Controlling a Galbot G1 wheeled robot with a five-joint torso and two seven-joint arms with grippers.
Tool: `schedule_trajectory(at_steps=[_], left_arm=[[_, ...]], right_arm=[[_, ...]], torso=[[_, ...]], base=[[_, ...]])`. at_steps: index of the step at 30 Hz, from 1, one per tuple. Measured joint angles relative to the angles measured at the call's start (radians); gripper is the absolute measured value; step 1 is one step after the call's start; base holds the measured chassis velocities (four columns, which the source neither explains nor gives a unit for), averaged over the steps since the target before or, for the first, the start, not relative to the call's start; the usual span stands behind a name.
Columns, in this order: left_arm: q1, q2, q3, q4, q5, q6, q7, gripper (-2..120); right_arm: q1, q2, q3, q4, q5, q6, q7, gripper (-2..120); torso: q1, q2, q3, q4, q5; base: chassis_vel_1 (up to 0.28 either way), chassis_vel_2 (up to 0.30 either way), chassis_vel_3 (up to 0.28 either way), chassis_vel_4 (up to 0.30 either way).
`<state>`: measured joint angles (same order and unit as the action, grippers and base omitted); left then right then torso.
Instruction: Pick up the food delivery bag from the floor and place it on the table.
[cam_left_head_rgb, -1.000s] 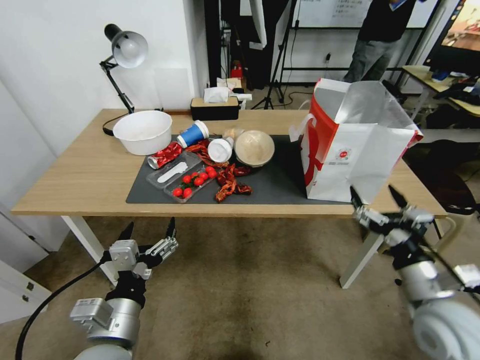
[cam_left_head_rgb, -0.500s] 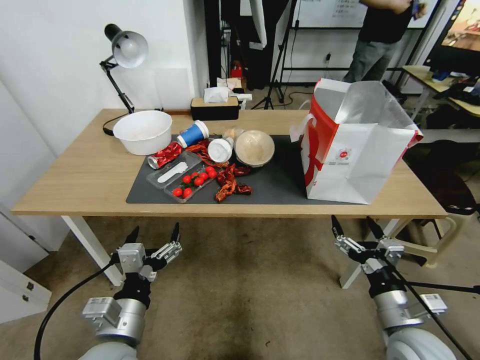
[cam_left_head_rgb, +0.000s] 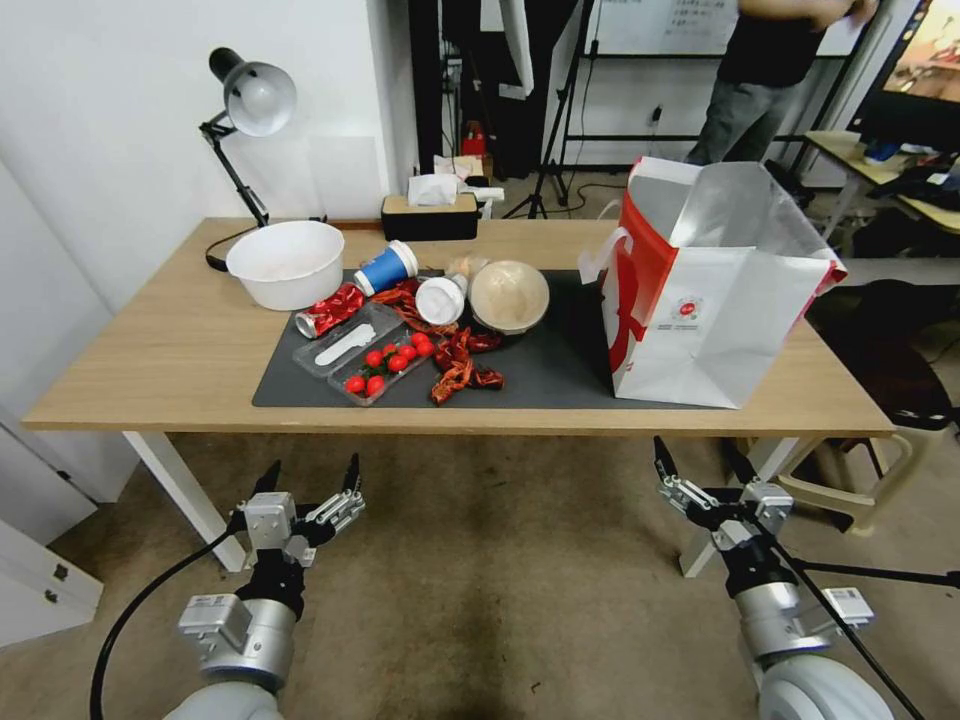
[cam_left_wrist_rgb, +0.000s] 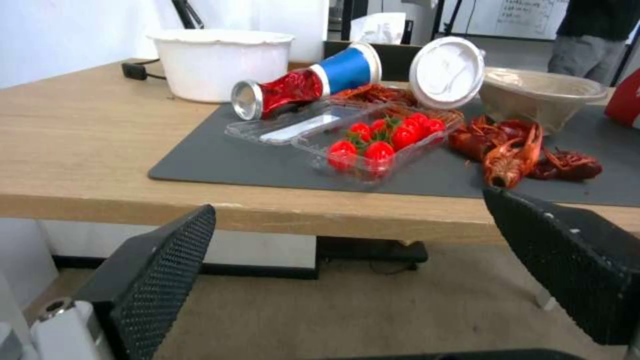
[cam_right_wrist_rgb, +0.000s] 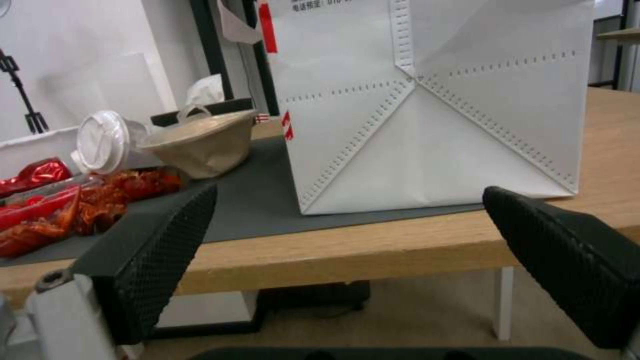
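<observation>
Both grippers hang spread and empty below the table (cam_left_head_rgb: 180, 350) edge: the right gripper (cam_left_head_rgb: 697, 470) has dropped back from the food delivery bag (cam_left_head_rgb: 715, 300), which now stands upright on the table's right end, half on the dark mat (cam_left_head_rgb: 540, 375); the left gripper (cam_left_head_rgb: 310, 480) waits low. The placing looks done.

You've got the food delivery bag (cam_left_head_rgb: 705, 290) upright on the table's (cam_left_head_rgb: 180, 350) right end, mat (cam_left_head_rgb: 545, 375) underneath, food clutter to its left.
</observation>
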<state>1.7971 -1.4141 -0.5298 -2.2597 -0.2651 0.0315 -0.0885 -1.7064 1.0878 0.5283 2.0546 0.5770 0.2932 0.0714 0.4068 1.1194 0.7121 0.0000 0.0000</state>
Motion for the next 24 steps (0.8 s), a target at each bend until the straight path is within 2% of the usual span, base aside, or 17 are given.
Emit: schedule_trajectory(at_steps=[24], left_arm=[[-0.001,0.0,-0.002,0.002,0.007,-0.003,-0.003,100]], right_arm=[[-0.002,0.001,0.0,-0.003,0.002,0.003,-0.006,100]], torso=[[0.0,0.0,0.0,0.0,0.0]], base=[[0.0,0.0,0.0,0.0]])
